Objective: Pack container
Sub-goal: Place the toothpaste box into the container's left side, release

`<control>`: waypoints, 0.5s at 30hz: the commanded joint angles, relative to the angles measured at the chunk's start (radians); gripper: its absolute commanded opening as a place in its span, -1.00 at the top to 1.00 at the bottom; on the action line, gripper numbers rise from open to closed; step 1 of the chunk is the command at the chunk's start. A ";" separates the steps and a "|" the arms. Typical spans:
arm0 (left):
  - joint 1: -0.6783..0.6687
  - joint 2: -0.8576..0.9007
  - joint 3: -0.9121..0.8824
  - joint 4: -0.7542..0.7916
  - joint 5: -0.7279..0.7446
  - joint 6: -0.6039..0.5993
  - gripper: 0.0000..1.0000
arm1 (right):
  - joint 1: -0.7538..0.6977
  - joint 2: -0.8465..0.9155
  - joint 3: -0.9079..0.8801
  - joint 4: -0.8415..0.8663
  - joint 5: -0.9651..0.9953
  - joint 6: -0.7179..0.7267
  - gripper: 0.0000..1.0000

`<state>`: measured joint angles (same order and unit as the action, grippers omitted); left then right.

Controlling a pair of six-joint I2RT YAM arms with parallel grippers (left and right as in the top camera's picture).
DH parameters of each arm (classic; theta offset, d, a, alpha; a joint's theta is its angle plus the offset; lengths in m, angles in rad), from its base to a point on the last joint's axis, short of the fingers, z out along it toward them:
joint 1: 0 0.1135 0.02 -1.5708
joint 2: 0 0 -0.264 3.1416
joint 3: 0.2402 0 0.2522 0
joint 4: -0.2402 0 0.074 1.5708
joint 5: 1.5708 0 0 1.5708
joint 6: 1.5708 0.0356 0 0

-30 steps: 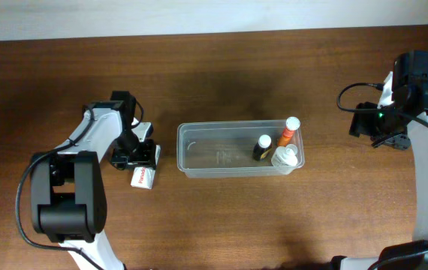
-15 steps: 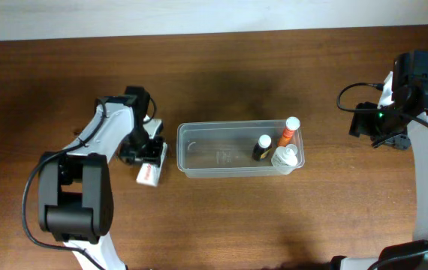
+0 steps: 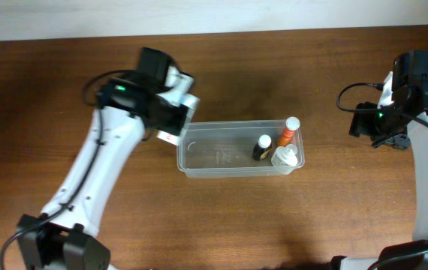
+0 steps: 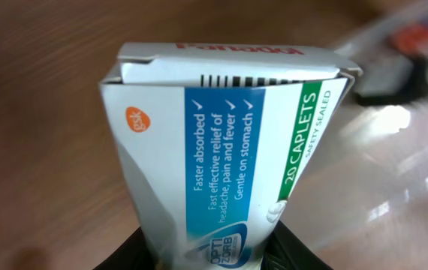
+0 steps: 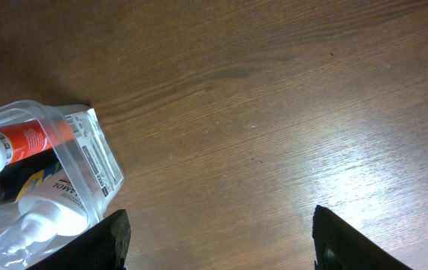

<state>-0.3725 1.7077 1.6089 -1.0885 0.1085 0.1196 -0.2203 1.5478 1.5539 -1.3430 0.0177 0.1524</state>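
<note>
Item: white cardboard caplet box point(image 4: 221, 150) with blue and green bands, an orange "gsk" roundel and a barcode. It reads "Faster absorbed", "relief of headache, pain and fever", "Gentle on stomach", "20 CAPLETS", "SAFETY SEALED". The left gripper point(image 3: 170, 124) jaws pinch its lower end, just beside the left end of the clear plastic rectangular container point(image 3: 214, 155). The container is round-cornered and sits on the brown wood-grain surface point(image 5: 274, 112). The right gripper point(image 5: 218, 251) jaws are spread apart, to the container's right.
</note>
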 commanded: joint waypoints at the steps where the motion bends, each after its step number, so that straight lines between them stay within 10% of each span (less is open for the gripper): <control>1: -0.094 0.013 0.000 -0.001 0.006 0.169 0.27 | -0.003 0.003 -0.002 0.000 -0.006 -0.005 -0.40; 10: -0.193 0.135 -0.004 0.057 -0.027 0.261 0.25 | -0.003 0.003 -0.002 -0.001 -0.006 -0.005 -0.40; 15: -0.195 0.190 -0.004 0.060 -0.027 0.261 -0.07 | -0.004 0.003 -0.002 -0.001 -0.006 -0.006 -0.40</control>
<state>-0.5671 1.8763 1.6073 -1.0306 0.0895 0.3580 -0.2203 1.5478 1.5536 -1.3430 0.0177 0.1524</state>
